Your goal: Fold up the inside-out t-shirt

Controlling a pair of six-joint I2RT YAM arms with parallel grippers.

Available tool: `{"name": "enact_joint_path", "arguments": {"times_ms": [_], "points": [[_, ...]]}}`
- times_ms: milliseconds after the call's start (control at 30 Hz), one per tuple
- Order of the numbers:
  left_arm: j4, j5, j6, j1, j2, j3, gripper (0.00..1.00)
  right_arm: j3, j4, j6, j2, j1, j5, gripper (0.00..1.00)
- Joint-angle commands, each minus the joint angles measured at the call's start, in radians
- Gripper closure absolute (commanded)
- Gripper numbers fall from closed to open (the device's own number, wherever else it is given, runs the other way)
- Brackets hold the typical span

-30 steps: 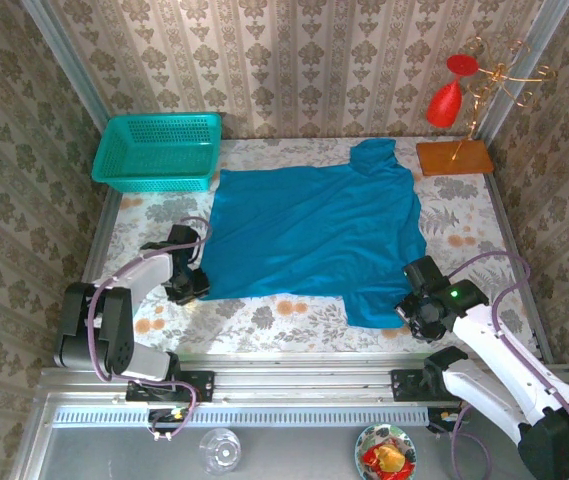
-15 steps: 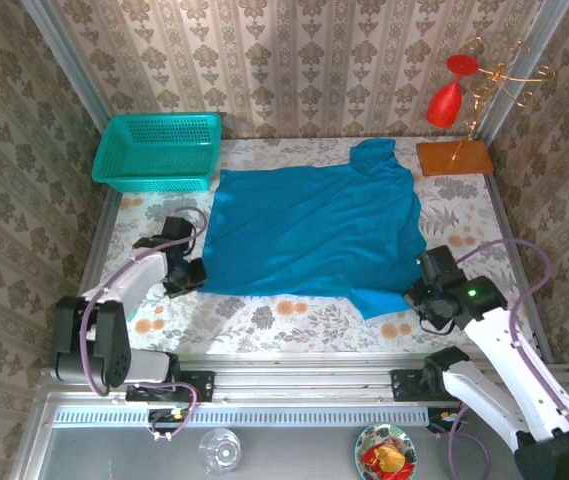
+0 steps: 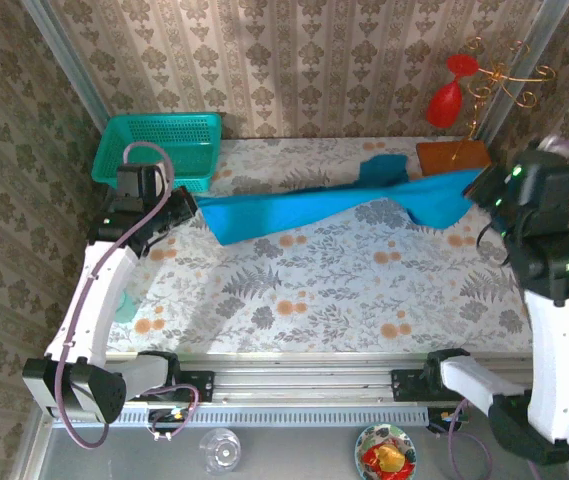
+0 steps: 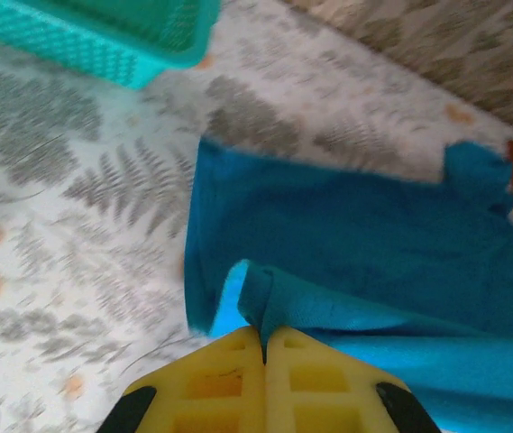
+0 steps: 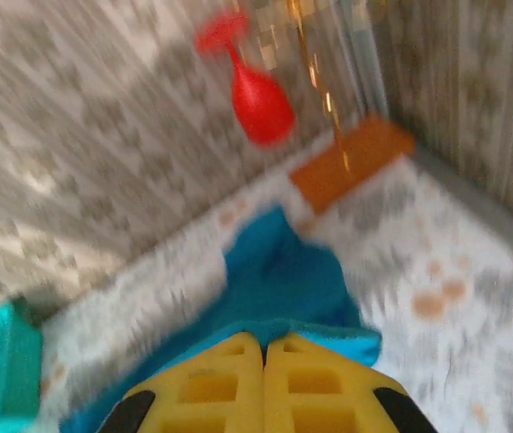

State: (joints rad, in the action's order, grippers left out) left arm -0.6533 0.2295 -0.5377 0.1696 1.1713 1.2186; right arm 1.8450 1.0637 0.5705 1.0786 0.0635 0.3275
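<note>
A: T-shirt (image 3: 314, 205), strung as a sagging band above the far half of the table (image 3: 314, 300), between basket (image 3: 159, 150) and orange stand (image 3: 452, 156).
B: Held how?
A: Pinched at both ends: by the left gripper (image 3: 186, 204), closed on an edge beside the basket, and by the right gripper (image 3: 476, 188), closed on the opposite edge near the stand.
B: Why lifted and stretched so wide?
A: Likely to draw out slack and lift the shirt off the table to shake it out flat. Worth watching for sag in the middle, and for a snag on the stand.
</note>
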Motion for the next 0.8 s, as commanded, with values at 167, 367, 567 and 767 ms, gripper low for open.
{"name": "enact_joint_path", "arguments": {"times_ms": [167, 367, 567, 767], "points": [[0.016, 0.097, -0.042, -0.040, 0.058, 0.269, 1.00, 0.525, -0.031, -0.234, 0.192, -0.010, 0.248, 1.00], [-0.143, -0.081, 0.085, -0.077, 0.062, 0.734, 1.00, 0.356, -0.068, -0.106, 0.181, -0.010, 0.088, 1.00], [0.026, 0.097, -0.003, -0.076, 0.018, 0.408, 1.00, 0.563, -0.034, -0.184, 0.201, -0.013, 0.250, 1.00], [-0.012, 0.121, 0.019, -0.079, 0.043, 0.502, 1.00, 0.613, -0.083, -0.190, 0.181, -0.013, 0.237, 1.00]]}}
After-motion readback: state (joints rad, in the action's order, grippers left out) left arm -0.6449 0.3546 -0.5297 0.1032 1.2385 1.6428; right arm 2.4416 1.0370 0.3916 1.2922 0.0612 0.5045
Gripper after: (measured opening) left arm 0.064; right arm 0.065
